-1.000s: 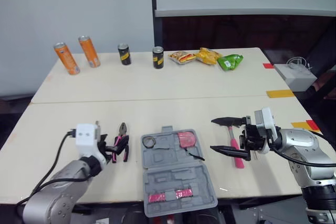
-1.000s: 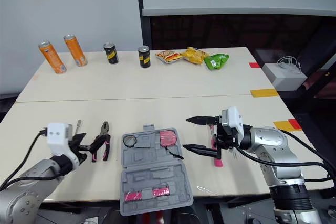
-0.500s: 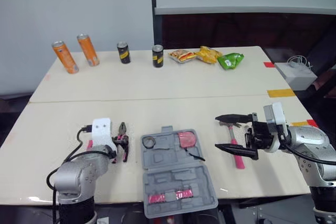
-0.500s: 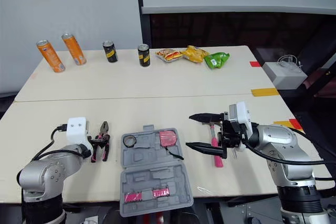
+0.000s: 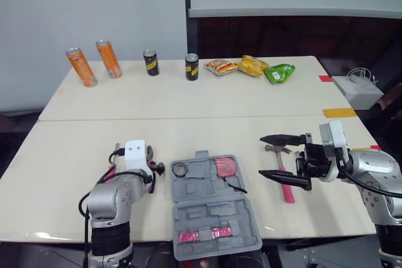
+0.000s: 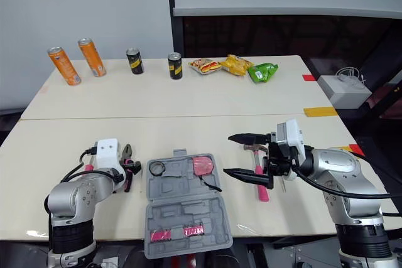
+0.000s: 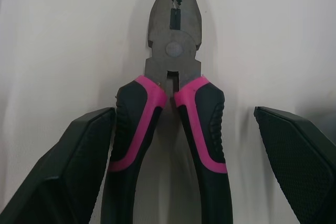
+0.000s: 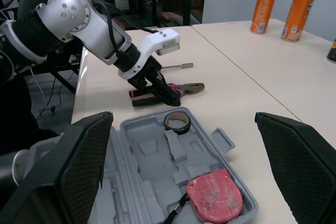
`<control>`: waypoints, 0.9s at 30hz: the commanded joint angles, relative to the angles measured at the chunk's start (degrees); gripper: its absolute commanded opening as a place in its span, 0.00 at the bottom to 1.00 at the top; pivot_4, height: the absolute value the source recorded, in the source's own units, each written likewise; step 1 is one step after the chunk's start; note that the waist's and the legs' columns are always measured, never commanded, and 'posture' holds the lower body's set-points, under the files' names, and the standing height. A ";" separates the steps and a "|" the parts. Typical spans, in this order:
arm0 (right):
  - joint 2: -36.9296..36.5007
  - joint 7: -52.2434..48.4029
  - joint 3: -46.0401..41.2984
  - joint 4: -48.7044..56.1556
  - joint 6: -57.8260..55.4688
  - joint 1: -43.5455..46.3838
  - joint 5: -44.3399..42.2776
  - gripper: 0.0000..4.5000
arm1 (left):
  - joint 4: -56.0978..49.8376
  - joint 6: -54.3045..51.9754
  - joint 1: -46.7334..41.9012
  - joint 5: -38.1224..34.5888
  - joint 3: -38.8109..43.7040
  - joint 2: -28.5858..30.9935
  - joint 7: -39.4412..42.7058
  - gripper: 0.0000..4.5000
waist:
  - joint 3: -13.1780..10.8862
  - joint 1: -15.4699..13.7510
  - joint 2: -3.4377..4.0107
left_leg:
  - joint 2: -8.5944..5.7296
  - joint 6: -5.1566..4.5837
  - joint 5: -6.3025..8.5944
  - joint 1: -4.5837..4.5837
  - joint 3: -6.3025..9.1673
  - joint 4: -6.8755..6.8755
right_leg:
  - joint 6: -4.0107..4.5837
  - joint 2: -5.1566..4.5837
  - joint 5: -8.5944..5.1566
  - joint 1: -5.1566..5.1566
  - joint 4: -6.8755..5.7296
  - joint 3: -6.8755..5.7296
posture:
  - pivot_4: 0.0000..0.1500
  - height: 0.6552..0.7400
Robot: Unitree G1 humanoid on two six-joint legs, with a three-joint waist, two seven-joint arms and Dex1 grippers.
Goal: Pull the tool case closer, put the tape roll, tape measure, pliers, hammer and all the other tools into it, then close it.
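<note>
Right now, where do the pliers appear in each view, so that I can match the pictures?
Left eye view: pliers lying left of the tool case, at the left pincer.
Right eye view: pliers in the same place.
Left wrist view: pliers between the open pincer's fingers, head pointing away.
Right wrist view: pliers beyond the case, near the tape roll.
Shared landmark: the left pincer.
</note>
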State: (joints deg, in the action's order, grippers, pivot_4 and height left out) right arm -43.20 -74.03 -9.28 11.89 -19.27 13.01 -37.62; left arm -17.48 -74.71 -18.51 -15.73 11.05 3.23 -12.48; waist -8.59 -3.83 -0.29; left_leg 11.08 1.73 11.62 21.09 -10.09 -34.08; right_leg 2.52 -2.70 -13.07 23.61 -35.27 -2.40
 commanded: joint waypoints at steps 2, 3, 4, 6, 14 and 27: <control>-0.45 -0.69 -2.45 1.83 0.48 -0.45 -2.45 1.00 | 2.69 1.45 -0.15 2.19 1.29 -2.15 -0.97 0.88 | 0.05 -0.22 0.08 | 0.00 -0.01 -0.01 -0.02 0.01 0.00 | 0.00 -0.01 0.00 -0.03 0.00 -0.02 | 1.00 1.00; -0.48 -1.01 -2.62 1.83 0.65 -0.61 -2.65 1.00 | 3.07 1.76 -0.25 2.51 1.37 -2.36 -0.87 0.81 | 0.08 -0.35 0.13 | -0.01 -0.03 -0.02 -0.01 0.01 0.00 | 0.00 -0.02 0.00 -0.04 0.01 -0.02 | 1.00 1.00; -0.53 -1.17 -2.70 1.86 0.76 -0.72 -2.79 1.00 | 3.28 1.95 -0.33 2.78 1.40 -2.45 -0.71 0.73 | 0.12 -0.45 0.19 | -0.03 -0.03 -0.02 -0.02 0.02 0.00 | 0.00 -0.04 0.00 -0.04 0.02 -0.02 | 1.00 1.00; -0.66 -1.55 -2.82 1.93 0.89 -0.84 -3.11 1.00 | 3.28 1.61 -0.28 3.13 1.62 -2.48 -0.34 0.59 | 0.16 -0.53 0.27 | -0.07 -0.05 -0.03 -0.02 0.02 0.00 | -0.01 -0.08 0.01 -0.04 0.02 -0.03 | 1.00 1.00; -0.05 -1.94 -2.58 2.65 1.27 -0.99 -3.01 1.00 | 2.19 0.34 0.50 3.20 1.52 -0.48 2.66 0.53 | 0.17 -0.51 0.28 | -0.13 -0.09 -0.06 0.00 0.06 0.03 | -0.03 -0.14 0.01 -0.05 0.07 -0.06 | 1.00 1.00; 0.87 3.05 0.66 6.07 -0.45 -1.43 -0.48 1.00 | -4.81 15.47 7.49 -3.79 -6.89 33.63 38.91 0.53 | -0.15 -0.10 0.20 | -0.08 -0.08 -0.06 0.18 0.42 0.25 | -0.09 -0.11 -0.04 0.17 0.26 -0.45 | 1.00 1.00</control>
State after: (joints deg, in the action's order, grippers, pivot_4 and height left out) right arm -42.22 -72.11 -8.99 15.19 -19.70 11.05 -38.73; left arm -19.46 -65.54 -10.76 -18.78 4.27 33.66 19.98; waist -8.74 -3.93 -0.09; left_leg 11.00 1.64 11.56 21.27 -9.64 -33.83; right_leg 2.43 -2.81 -13.12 23.77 -35.00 -2.88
